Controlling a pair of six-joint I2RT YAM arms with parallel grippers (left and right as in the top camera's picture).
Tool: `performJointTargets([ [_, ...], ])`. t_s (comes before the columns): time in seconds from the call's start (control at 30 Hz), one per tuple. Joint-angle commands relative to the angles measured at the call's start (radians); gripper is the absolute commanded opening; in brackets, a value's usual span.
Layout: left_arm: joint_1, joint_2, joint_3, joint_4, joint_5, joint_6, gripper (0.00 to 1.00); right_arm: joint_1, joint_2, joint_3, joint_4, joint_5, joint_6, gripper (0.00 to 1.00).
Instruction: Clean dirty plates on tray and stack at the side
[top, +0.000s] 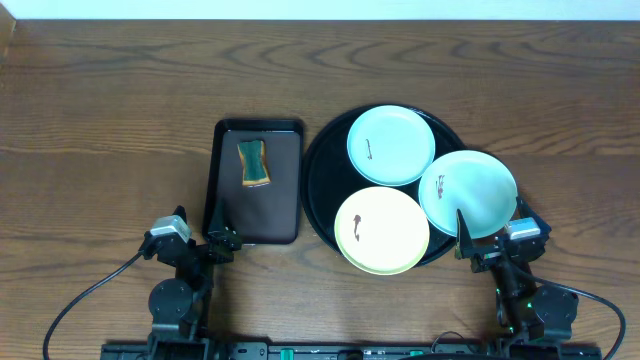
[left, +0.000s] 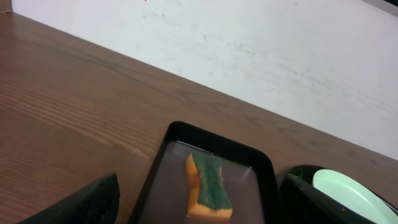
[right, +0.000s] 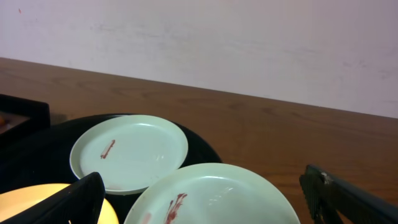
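- Three smeared plates (top: 391, 145) sat on your tray (top: 322, 170): twelve, three, six o'clock.
- Left end effector (top: 200, 232) stood apart, empty, facing the sponge (top: 254, 163), likely to wipe.
- Right end effector (top: 490, 230) stood apart, empty, at the three-o'clock plate.

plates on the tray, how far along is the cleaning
Nothing done yet: the far mint plate, right mint plate and yellow plate sit smeared on the black tray. Nothing in hand: the sponge lies in the brown tray, ungripped. Left: wipe all three, then stack them aside.
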Motion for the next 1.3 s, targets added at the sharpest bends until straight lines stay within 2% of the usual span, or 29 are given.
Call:
performJointTargets([
  [0.0, 0.006, -0.007, -0.013, -0.047, -0.009, 0.001, 0.83, 0.010, 0.000, -0.001, -0.003, 0.042, -0.029, 0.99],
  [0.1, 0.006, -0.007, -0.013, -0.047, -0.011, 0.003, 0.83, 0.010, 0.000, -0.001, -0.009, 0.100, -0.042, 0.99],
  [0.17, 0.006, -0.007, -0.013, -0.034, -0.067, 0.010, 0.83, 0.010, 0.000, -0.001, -0.007, 0.109, -0.041, 0.99],
  [0.3, 0.006, -0.007, -0.011, 0.073, -0.085, 0.009, 0.83, 0.010, 0.000, 0.015, -0.021, -0.027, 0.000, 0.99],
  [0.37, 0.006, -0.007, 0.014, 0.076, -0.083, 0.004, 0.83, 0.010, 0.000, 0.045, -0.060, -0.039, 0.039, 0.99],
  [0.53, 0.006, 0.042, 0.172, -0.052, -0.035, 0.005, 0.83, 0.010, 0.051, 0.190, -0.129, 0.032, 0.046, 0.99],
  [0.63, 0.006, 0.145, 0.336, -0.188, -0.036, 0.008, 0.83, 0.010, 0.168, 0.332, -0.156, 0.043, 0.046, 0.99],
  [0.77, 0.006, 0.382, 0.621, -0.383, -0.035, 0.028, 0.83, 0.010, 0.418, 0.566, -0.253, 0.037, 0.045, 0.99],
  [0.9, 0.006, 0.665, 0.959, -0.650, -0.034, 0.036, 0.83, 0.010, 0.732, 0.872, -0.473, -0.013, 0.017, 0.99],
  [1.1, 0.006, 1.067, 1.458, -1.122, -0.006, 0.095, 0.83, 0.010, 1.271, 1.565, -1.134, -0.031, 0.000, 0.99],
  [1.17, 0.006, 1.168, 1.565, -1.190, -0.006, 0.095, 0.83, 0.010, 1.430, 1.780, -1.271, -0.033, 0.002, 0.99],
  [1.27, 0.006, 1.255, 1.607, -1.183, -0.006, 0.095, 0.83, 0.010, 1.589, 1.983, -1.393, -0.075, 0.019, 0.99],
])
